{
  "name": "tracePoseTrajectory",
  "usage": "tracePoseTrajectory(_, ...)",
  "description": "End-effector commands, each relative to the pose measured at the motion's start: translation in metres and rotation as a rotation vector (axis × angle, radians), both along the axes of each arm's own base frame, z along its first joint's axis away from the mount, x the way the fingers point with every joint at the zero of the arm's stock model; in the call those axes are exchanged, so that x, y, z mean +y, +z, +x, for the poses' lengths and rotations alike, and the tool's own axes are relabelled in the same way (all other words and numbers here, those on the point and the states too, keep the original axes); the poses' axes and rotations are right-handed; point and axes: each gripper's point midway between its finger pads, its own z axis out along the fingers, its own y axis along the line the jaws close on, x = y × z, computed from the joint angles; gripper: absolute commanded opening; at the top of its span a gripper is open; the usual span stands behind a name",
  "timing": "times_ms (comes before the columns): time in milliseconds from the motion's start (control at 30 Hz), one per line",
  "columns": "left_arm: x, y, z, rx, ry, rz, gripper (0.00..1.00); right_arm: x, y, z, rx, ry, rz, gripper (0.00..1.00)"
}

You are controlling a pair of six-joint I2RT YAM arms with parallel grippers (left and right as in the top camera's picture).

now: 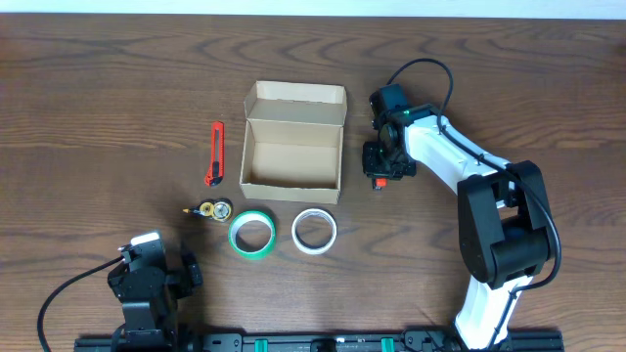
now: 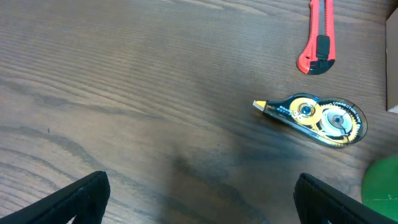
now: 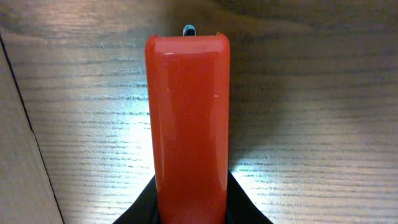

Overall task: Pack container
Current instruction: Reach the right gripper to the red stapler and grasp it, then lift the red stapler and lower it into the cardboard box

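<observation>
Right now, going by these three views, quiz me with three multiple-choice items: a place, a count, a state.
1. Where is the red utility knife relative to the container? A) inside it B) on the table to its left C) on its flap
2. How many tape rolls lie on the table? A) one B) two C) four
3. The container's lid is: A) taped shut B) closed C) open
Key: 1 B, it lies on wood beside the left wall; 2 B, one green roll, one white roll; 3 C, the flap stands back, inside showing.
</observation>
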Motion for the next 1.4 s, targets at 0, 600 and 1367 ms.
tracePoseTrajectory(0, 0.002, -0.019, -0.006, 0.062, 0.001, 0.016, 0.95, 0.003, 0.004, -0.004, 0.013, 0.007, 0.009, 0.01)
tracePoseTrajectory(600, 0.002, -0.019, -0.006, 0.062, 0.001, 0.016, 0.95, 0.019, 0.11, -0.005, -0.202, 0.102, 0.156, 0.01)
tracePoseTrajectory(1367, 0.002, -0.019, -0.006, 0.062, 0.001, 0.016, 0.95, 0.137, 0.156, 0.001, -0.412, 0.543, 0.27, 0.04)
